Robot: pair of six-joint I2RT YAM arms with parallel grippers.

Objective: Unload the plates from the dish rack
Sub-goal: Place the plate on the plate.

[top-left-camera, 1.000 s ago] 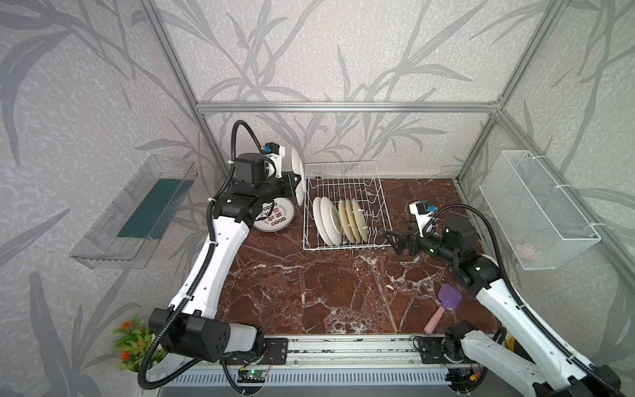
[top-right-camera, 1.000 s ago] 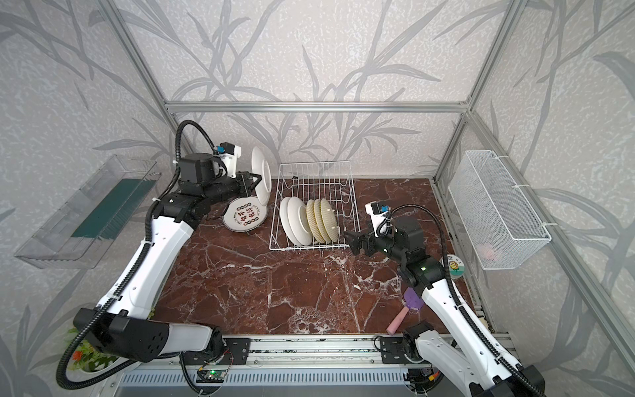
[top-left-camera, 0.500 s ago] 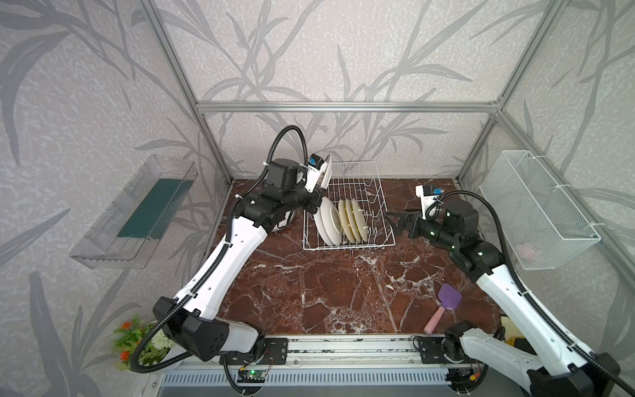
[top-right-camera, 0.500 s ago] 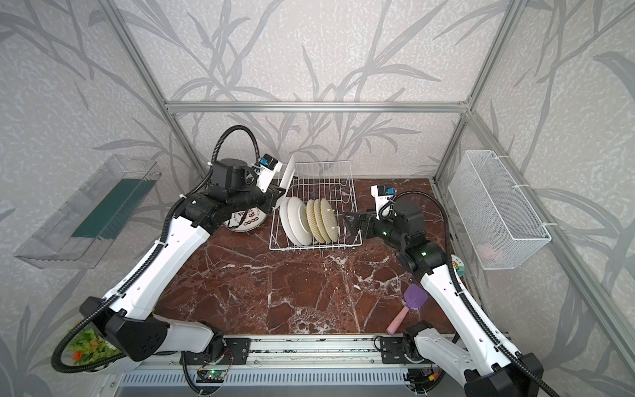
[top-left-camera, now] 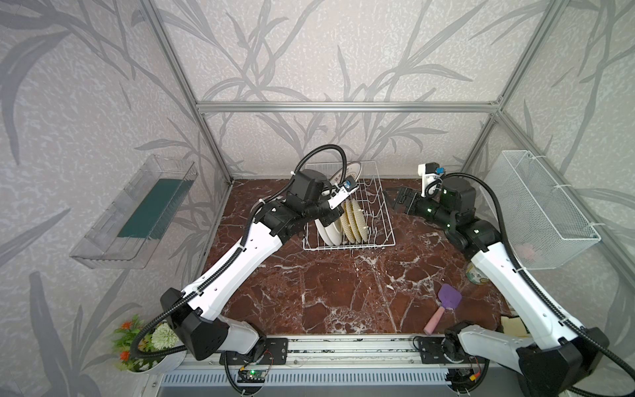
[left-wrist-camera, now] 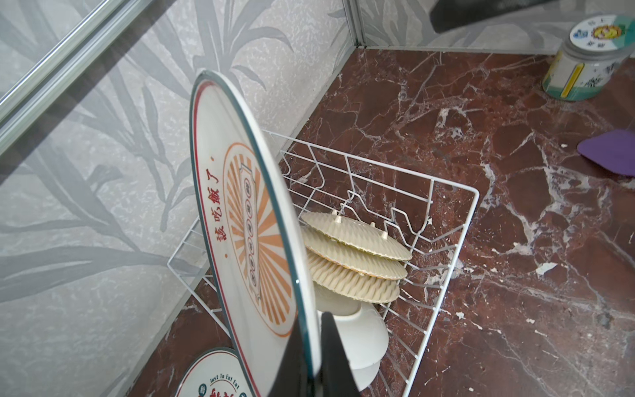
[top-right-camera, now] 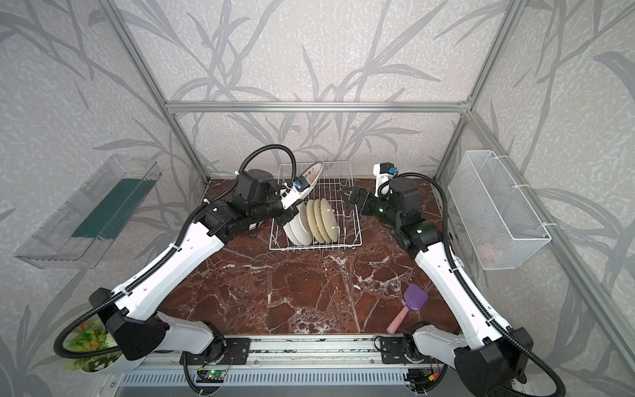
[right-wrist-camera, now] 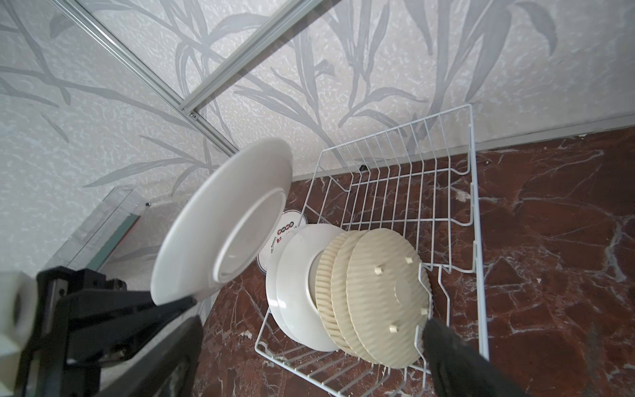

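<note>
Swung over the dish rack (top-right-camera: 338,196), left fingers (left-wrist-camera: 331,354) pinch a sunburst plate (left-wrist-camera: 251,240); right fingers (right-wrist-camera: 453,350) gape empty.

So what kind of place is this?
Probably a robot test cell staged like a kitchen: aluminium frame, leaf-print wall panels, two arms on a base rail, wire dish rack holding plates.

A sunburst plate (left-wrist-camera: 254,240) tilts above the dish rack (right-wrist-camera: 395,185) holding upright white plates (right-wrist-camera: 295,292) and yellow plates (right-wrist-camera: 381,295).

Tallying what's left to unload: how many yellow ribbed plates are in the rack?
3, on edge in the dish rack: inner yellow plate beside the white plates, middle yellow plate, outer yellow plate. None looks hidden.
</note>
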